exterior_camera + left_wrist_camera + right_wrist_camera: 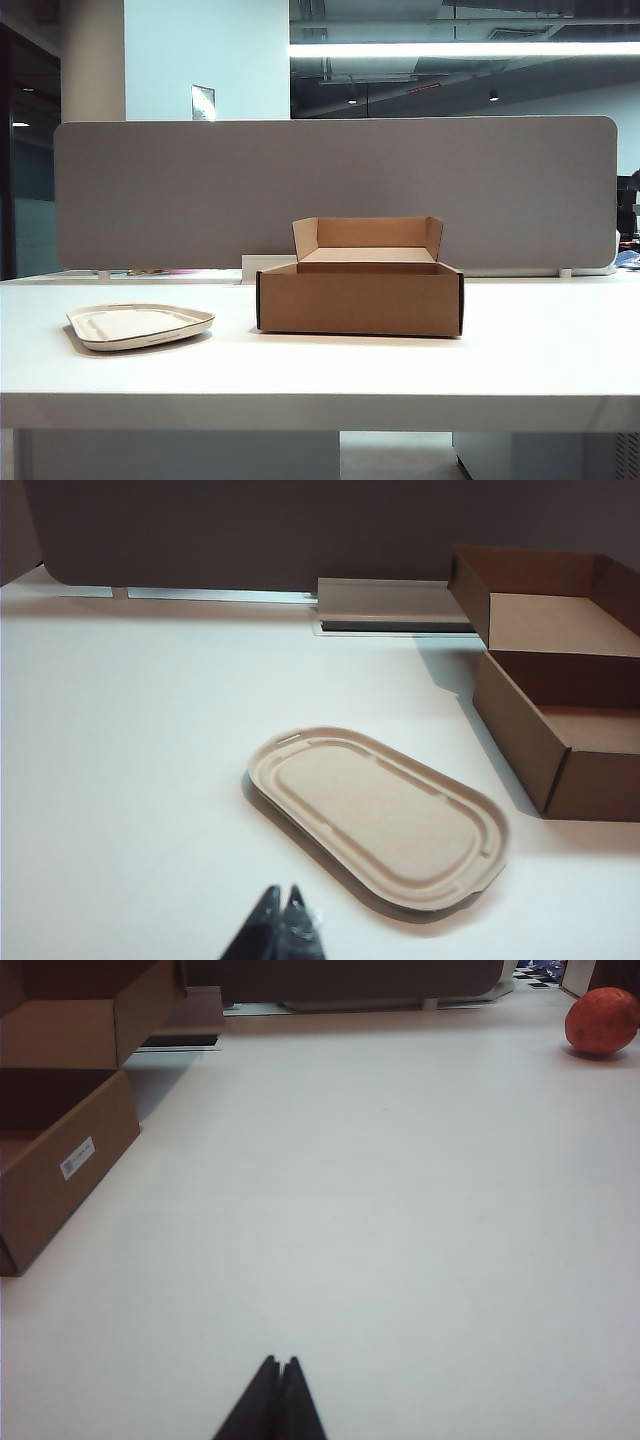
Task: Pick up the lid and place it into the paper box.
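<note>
1. Both grippers are closed and empty: the left gripper (279, 905) shows its black tips pressed together above bare table short of the lid, and the right gripper (279, 1372) likewise over bare table beside the box. Neither arm appears in the exterior view.
2. One flat, off-white, rounded-rectangle moulded-fibre lid (140, 325) lies ridged face up on the white table (540, 350), left of the box and apart from it.
3. One low brown corrugated cardboard paper box (360, 300) stands at the table's middle, open on top, flaps upright along its far edge; its inside looks empty.
4. Judgement: the pick has not begun. The next move calls for the left gripper to part its jaws and descend onto the lid's rim.
5. One orange round fruit (602, 1020) sits far off; one grey partition (330, 180) stands behind.
</note>
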You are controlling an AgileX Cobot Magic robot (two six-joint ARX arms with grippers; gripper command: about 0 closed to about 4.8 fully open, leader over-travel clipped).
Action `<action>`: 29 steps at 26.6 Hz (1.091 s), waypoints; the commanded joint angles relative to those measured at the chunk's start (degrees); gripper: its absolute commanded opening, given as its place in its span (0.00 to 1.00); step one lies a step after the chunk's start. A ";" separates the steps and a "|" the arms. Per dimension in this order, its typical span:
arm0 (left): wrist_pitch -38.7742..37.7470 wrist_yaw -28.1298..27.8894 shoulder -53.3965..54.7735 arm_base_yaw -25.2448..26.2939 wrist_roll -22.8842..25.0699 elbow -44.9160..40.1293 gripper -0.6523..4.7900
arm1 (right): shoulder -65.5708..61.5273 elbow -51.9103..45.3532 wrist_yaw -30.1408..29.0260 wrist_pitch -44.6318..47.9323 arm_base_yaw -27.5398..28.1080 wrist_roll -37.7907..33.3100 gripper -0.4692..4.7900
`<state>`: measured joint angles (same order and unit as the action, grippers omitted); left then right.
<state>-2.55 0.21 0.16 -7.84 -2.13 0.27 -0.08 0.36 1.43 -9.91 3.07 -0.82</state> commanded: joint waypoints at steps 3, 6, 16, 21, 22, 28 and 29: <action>0.42 -0.02 0.07 0.09 0.17 0.17 0.12 | 0.11 -0.33 -0.11 0.76 -0.02 -0.17 0.09; 0.44 -0.02 0.07 0.09 0.17 0.17 0.12 | 0.11 -0.33 -0.11 0.74 -0.02 -0.17 0.09; 0.96 -0.24 0.07 0.09 0.20 0.17 0.12 | 0.11 -0.33 -0.13 0.98 -0.04 -0.24 0.09; 1.18 -0.22 0.07 0.09 0.20 0.17 0.12 | 0.11 -0.33 -0.66 0.98 -0.07 -0.26 0.09; 1.18 -0.24 0.07 0.09 0.20 0.17 0.12 | 0.11 -0.33 -1.88 0.98 -0.07 -0.26 0.09; 0.74 0.04 0.07 0.07 0.11 0.17 0.11 | 0.11 -0.33 -22.23 1.97 -0.15 -0.85 0.09; 0.63 0.04 0.07 0.07 -0.02 0.17 0.11 | 0.11 -0.33 -24.72 2.36 -0.17 -0.87 0.09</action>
<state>-2.37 0.19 0.16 -7.86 -2.15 0.27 -0.08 0.36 -18.37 -9.23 2.96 -1.48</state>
